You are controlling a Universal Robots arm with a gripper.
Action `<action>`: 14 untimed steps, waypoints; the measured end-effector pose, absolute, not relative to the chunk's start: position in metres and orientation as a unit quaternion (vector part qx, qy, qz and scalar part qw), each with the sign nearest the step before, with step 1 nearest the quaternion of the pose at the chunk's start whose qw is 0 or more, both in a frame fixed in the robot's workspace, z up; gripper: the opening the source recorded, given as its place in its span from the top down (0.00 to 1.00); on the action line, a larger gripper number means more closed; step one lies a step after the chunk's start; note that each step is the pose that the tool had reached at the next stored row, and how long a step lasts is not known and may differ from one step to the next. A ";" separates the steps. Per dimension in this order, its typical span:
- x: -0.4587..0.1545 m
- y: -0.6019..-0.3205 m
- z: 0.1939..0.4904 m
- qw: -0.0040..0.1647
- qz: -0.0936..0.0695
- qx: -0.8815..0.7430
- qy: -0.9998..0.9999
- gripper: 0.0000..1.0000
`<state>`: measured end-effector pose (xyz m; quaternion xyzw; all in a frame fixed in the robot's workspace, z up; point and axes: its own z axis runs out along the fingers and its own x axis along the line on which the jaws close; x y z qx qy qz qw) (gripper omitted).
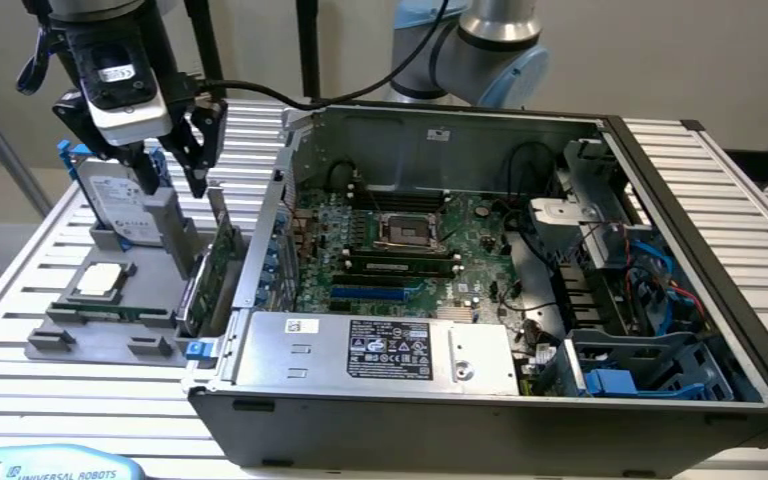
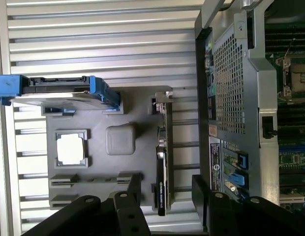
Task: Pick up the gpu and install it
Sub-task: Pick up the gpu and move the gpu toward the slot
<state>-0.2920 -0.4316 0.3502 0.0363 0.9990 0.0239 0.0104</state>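
**Plainly: jaws apart over the upright graphics card [image 2: 163, 167]**

The gripper [image 1: 180, 186] hangs with its jaws spread wide and nothing clamped between them. In the wrist view the graphics card appears edge-on in the gap between the two black fingers [image 2: 127, 209]. There is bare space on either side of it, so neither jaw presses on it there. The card stands on its long edge in a slot of the grey holder [image 2: 98, 164], with a silver bracket at one end. In the exterior view it sits just below the jaws. Its upper end comes close to one fingertip, and that view does not show whether the two touch.

Outside one jaw, a hard drive [image 1: 124, 205] in a blue frame stands upright in the same holder. Near it a square processor chip [image 2: 71, 149] lies flat in its own recess.

Outside the other jaw, just beside the holder, is the open computer case [image 1: 684, 200]. Its green motherboard [image 1: 398, 245] is exposed, and its card slots are unfilled. Holder and case both rest on a slatted metal table [image 2: 93, 39].
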 end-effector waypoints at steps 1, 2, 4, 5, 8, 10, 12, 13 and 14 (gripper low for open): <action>-0.292 -0.432 0.348 0.010 0.024 0.037 0.999 0.46; -0.293 -0.432 0.347 0.011 0.024 0.038 0.999 0.46; -0.294 -0.432 0.343 0.011 0.024 0.041 0.999 0.46; -0.294 -0.432 0.341 0.011 0.024 0.044 0.999 0.46; -0.294 -0.432 0.336 0.011 0.024 0.055 0.998 0.46; -0.294 -0.432 0.332 0.011 0.024 0.063 0.998 0.46; -0.294 -0.432 0.328 0.012 0.024 0.070 0.997 0.46; -0.294 -0.432 0.327 0.012 0.024 0.073 0.997 0.46; -0.294 -0.432 0.325 0.012 0.023 0.076 0.997 0.46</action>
